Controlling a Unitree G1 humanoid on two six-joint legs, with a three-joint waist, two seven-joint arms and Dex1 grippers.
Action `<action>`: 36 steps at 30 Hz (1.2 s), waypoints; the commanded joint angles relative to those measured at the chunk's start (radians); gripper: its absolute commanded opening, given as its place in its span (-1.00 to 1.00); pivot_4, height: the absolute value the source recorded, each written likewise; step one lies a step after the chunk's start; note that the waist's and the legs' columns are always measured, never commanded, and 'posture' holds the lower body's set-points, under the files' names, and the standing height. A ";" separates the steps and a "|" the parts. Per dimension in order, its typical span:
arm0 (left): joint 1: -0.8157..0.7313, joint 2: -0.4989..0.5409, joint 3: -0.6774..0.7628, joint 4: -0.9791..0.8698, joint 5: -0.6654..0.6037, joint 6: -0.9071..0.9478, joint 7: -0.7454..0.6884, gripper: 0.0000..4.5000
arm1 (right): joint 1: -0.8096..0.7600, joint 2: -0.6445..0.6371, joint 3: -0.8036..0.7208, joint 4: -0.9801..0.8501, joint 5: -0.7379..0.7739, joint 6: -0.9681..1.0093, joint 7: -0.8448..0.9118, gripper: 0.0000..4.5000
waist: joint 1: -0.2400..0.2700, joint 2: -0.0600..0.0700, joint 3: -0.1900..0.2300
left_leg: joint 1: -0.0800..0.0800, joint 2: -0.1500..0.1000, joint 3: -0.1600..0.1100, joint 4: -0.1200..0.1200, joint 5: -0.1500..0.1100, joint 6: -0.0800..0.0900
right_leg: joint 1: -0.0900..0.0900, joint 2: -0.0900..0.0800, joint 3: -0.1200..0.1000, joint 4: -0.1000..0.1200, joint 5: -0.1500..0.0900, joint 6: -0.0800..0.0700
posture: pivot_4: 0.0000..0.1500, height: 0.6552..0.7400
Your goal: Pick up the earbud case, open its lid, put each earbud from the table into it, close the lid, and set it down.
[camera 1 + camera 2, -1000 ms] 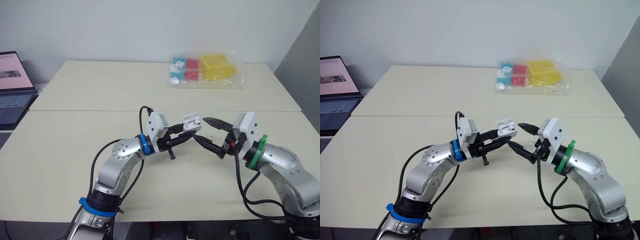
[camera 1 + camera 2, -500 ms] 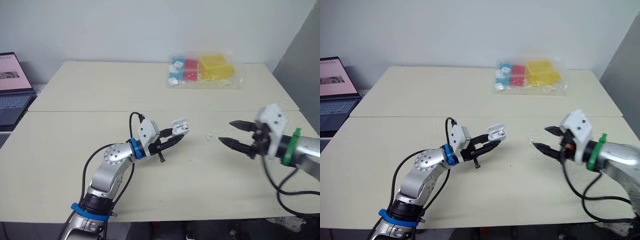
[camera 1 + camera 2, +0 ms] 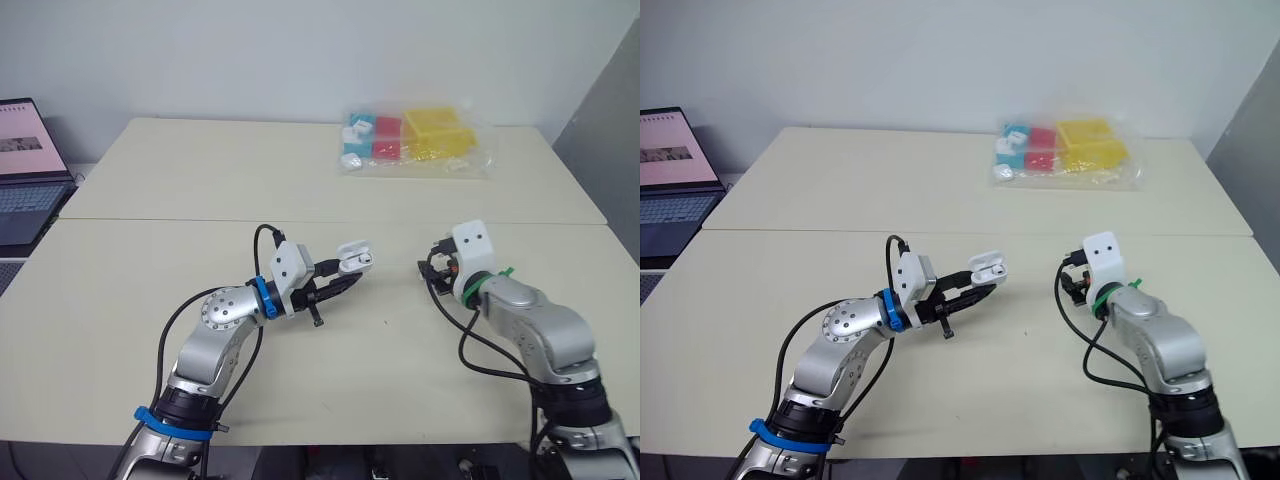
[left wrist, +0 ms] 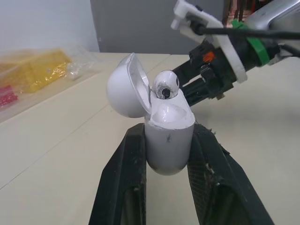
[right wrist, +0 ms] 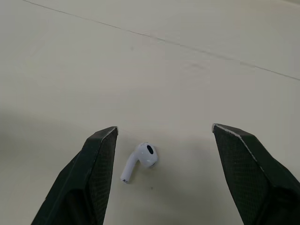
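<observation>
Left pincer (image 3: 338, 277) clamps open earbud case (image 3: 352, 257), frame centre; left wrist view adds earbud (image 4: 165, 86) seated inside. Right wrist view: right pincer (image 5: 164, 129) spread, loose earbud (image 5: 140, 159) between fingers on beige surface (image 5: 187, 56). Laptop (image 3: 25, 150) upper left.

No legible text, brand or number anywhere. Laptop (image 3: 25, 170) screen, upper left of the head views, shows a pink page with lines too small to read. Case (image 4: 168, 136) has only scuffs; any print in the bag (image 3: 410, 140), upper right of centre, can't be made out.
</observation>
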 commanded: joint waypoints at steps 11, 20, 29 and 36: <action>0.003 -0.001 0.001 -0.032 -0.002 -0.024 0.000 -0.64 | 0.010 0.099 0.004 0.075 -0.106 -0.078 -0.011 0.48 | -0.001 0.000 0.000 | 0.001 0.000 0.000 0.000 0.000 0.000 | 0.000 0.000 0.000 0.001 0.000 0.000 | 1.00 0.90; 0.007 -0.002 0.001 -0.037 0.002 -0.023 0.005 -0.64 | 0.037 0.124 0.020 0.084 -0.161 -0.104 -0.001 0.48 | -0.002 0.000 0.000 | 0.001 0.000 0.000 0.000 0.000 0.000 | 0.000 0.000 0.000 0.002 0.000 0.000 | 1.00 0.90; 0.011 -0.002 -0.001 -0.041 0.004 -0.022 0.007 -0.64 | 0.056 0.104 0.033 0.087 -0.194 -0.117 0.023 -0.78 | 0.002 0.000 0.000 | 0.001 0.000 0.000 0.001 0.000 0.000 | 0.001 0.000 0.000 0.002 0.000 0.000 | 1.00 0.90; 0.022 -0.001 -0.001 -0.054 0.005 -0.018 0.013 -0.64 | 0.071 0.024 0.041 0.036 -0.174 -0.131 0.149 -0.79 | 0.002 0.000 0.000 | 0.001 -0.001 0.000 0.001 0.000 0.000 | 0.001 0.000 0.000 0.001 0.000 0.000 | 1.00 0.90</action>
